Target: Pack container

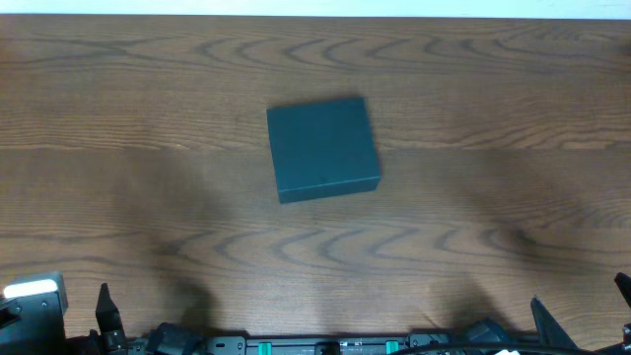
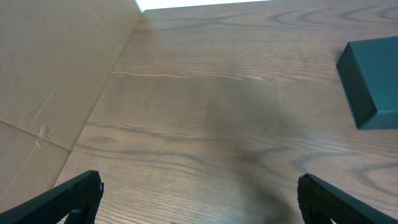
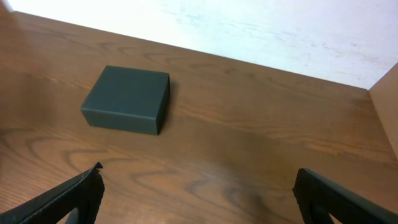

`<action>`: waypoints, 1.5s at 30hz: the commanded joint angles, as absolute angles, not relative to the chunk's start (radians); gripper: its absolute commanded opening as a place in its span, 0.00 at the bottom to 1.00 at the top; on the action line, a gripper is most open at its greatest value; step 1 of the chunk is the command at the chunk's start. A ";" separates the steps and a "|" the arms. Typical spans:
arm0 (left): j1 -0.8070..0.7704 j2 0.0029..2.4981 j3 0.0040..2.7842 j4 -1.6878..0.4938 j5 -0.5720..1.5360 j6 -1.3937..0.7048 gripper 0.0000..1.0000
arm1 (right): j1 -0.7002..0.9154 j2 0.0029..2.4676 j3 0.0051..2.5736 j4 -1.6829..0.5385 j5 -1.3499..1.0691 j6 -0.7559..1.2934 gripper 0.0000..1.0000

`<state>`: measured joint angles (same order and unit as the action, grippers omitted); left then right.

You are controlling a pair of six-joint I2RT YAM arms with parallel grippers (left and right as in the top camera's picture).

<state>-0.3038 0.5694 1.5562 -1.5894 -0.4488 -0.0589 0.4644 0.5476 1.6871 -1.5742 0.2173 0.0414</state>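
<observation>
- Pincer, left (image 2: 199,186): fingers spread wide, empty; near-left of the dark teal-green, near-square matte cardboard container (image 1: 323,148), well apart.
- Pincer, right (image 3: 199,177): same state, near-right of container.
- Container: shut, flat on brown wood-grain desk (image 1: 118,99).
- Heading: twisted slightly counter-clockwise seen from above; no clear long axis; hinge side cannot be told.
- Handling, judged: brace one wall, lift flap opposite hinge.

place: lab bench | wood-grain table (image 1: 148,99) | cardboard side panel (image 2: 50,74)

A brown wood-grain table (image 1: 148,118) meets a cardboard panel (image 2: 56,74) at its edge.
</observation>
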 commanded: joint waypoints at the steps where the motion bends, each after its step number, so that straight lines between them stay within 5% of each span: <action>1: -0.301 0.572 1.549 -1.589 -0.454 -0.068 0.99 | 0.472 0.550 1.685 -1.576 0.216 0.048 0.99; 14: -0.301 0.572 1.549 -1.589 -0.454 -0.068 0.98 | 0.309 0.525 1.605 -1.488 0.199 0.041 0.99; 21: -0.301 0.572 1.549 -1.589 -0.454 -0.068 0.98 | 0.099 0.370 1.208 -1.066 -0.019 0.047 0.99; 30: -0.301 0.572 1.549 -1.589 -0.454 -0.068 0.99 | 0.078 0.135 0.572 -0.685 -0.150 0.116 0.99; 45: -0.301 0.572 1.549 -1.589 -0.454 -0.068 0.98 | 0.078 0.088 0.298 -0.504 -0.102 0.119 0.99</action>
<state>-0.3038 0.5694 1.5490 -1.5898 -0.4484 -0.0589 0.0841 0.0967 0.3252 -0.5228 -0.1154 0.1032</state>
